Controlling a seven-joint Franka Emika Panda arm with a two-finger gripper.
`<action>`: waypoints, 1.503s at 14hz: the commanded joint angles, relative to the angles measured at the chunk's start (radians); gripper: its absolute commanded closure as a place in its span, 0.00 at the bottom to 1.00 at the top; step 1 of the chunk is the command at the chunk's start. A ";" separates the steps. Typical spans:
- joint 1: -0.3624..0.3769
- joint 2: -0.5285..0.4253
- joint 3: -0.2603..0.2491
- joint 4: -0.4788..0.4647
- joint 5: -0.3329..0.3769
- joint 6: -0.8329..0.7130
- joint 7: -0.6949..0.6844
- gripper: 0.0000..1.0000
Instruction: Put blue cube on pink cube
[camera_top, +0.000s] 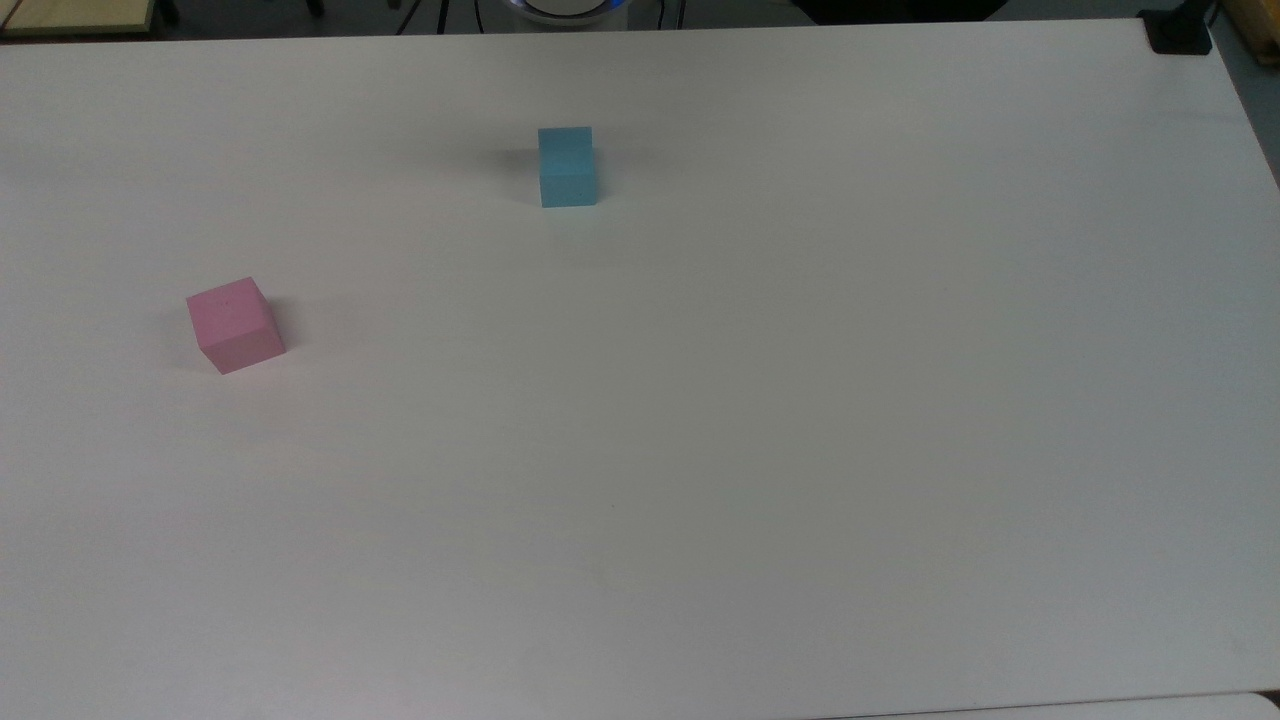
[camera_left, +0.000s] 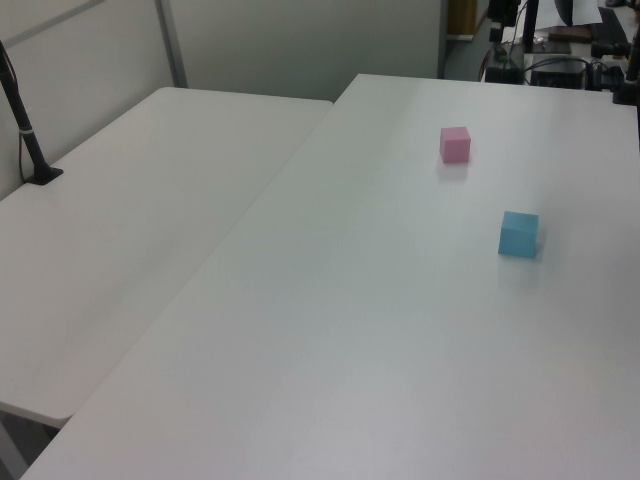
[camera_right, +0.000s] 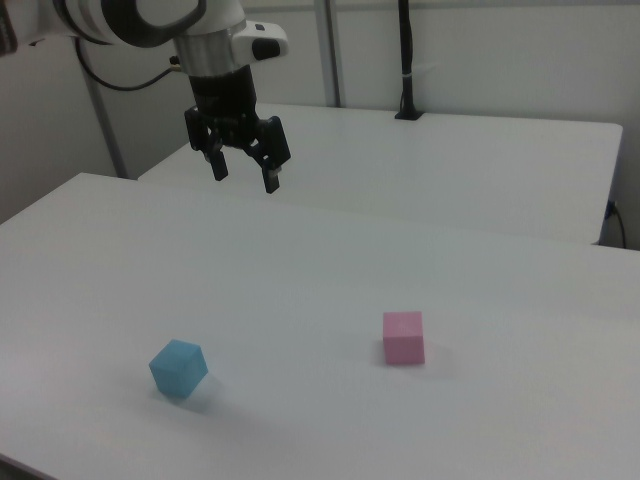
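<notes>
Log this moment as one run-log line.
stage: pre-grasp | gripper: open, empty, raised above table | blue cube: on table, untouched | pink cube: on table, apart from blue

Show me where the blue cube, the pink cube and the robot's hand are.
blue cube (camera_top: 567, 167), top view, boundary of top and front faces.
pink cube (camera_top: 235, 325), top view, middle of the cube.
hand (camera_right: 243, 178), right view, gap between its open fingertips.

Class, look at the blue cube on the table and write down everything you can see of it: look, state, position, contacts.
The blue cube is a small light-blue block with plain, matte faces and sharp edges, looking like foam or painted wood. It sits flat on the white table, upright, casting a soft shadow. Nothing but the table touches it. The pink cube stands well apart, toward the top view's left. In the right view the open pincer hangs above the table, clear of the cube.
</notes>
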 joint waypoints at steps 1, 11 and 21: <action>0.021 -0.020 -0.009 -0.020 -0.011 -0.007 0.001 0.00; 0.024 -0.107 -0.019 -0.237 -0.005 0.115 -0.134 0.00; 0.107 -0.246 0.057 -0.674 0.092 0.361 -0.071 0.00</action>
